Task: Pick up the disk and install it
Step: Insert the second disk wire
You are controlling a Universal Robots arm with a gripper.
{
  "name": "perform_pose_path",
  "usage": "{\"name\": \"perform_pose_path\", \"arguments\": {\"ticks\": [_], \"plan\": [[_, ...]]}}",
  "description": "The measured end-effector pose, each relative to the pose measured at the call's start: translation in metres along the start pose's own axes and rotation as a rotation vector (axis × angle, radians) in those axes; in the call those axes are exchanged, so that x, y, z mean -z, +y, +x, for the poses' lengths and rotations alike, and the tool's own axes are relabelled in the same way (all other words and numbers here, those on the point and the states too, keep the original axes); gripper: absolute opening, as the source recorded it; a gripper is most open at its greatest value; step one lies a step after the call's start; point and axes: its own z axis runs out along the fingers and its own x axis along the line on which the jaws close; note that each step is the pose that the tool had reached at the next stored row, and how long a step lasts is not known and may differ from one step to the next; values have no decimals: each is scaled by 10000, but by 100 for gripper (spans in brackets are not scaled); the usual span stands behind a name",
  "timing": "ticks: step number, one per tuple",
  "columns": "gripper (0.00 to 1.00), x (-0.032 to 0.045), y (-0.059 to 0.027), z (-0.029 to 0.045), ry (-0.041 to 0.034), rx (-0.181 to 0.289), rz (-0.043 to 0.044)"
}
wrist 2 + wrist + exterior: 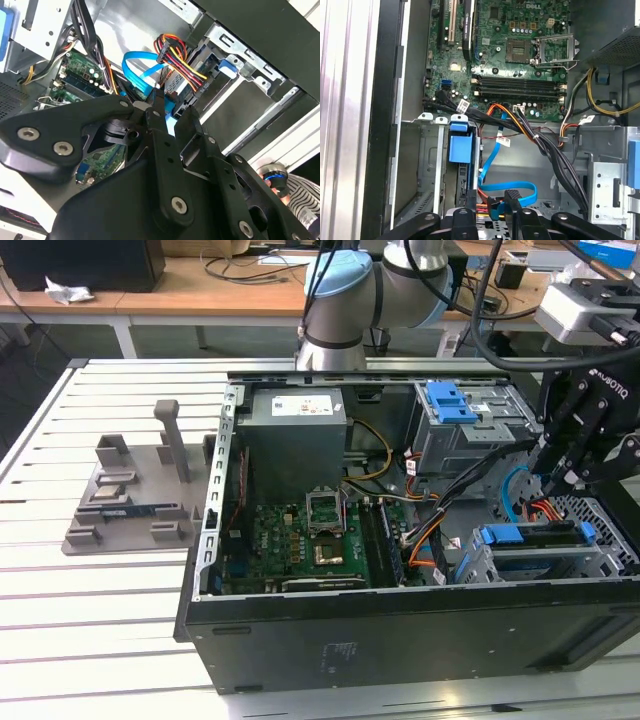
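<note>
White slatted table (100,640) carries open PC case (400,640); disk (535,537) sits in near-right bay; gripper (553,480) just above, fingers nearly closed, empty.

You have the open computer case (400,630) lying on the tabletop (90,630), with the fixture block (135,495) right beside it toward the exterior view's left. Inside the case, the power supply box (295,435) sits at the back, the motherboard (300,540) in front of it, and the drive cage (465,425) toward the exterior view's right of the box. The disk (535,540) sits in the front bay at the exterior view's right — the end effector (562,465) hangs just above it, behind the bay, with cables (440,505) running between the motherboard and that bay.
</note>
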Motion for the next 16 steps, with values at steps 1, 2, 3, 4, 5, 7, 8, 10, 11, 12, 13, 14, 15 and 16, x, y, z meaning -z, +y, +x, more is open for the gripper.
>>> {"name": "perform_pose_path", "arguments": {"ticks": [1,2,3,4,5,7,8,10,11,12,13,14,15,16], "plan": [[36,0,0,0,0,0,-1],[36,0,0,0,0,0,0],[36,-1,0,0,-2,0,0],[36,-1,0,0,-2,1,0],[35,-1,0,0,-1,1,0],[22,-1,0,0,-1,1,0],[22,-1,0,0,-1,1,-1],[16,-1,0,0,-1,2,0],[16,-2,0,0,-1,2,0],[16,-2,0,0,-1,2,0],[16,-2,0,0,-2,2,0],[16,-3,0,1,-5,3,0],[16,-3,3,4,-3,4,0],[16,-3,7,10,-3,2,0]]}}
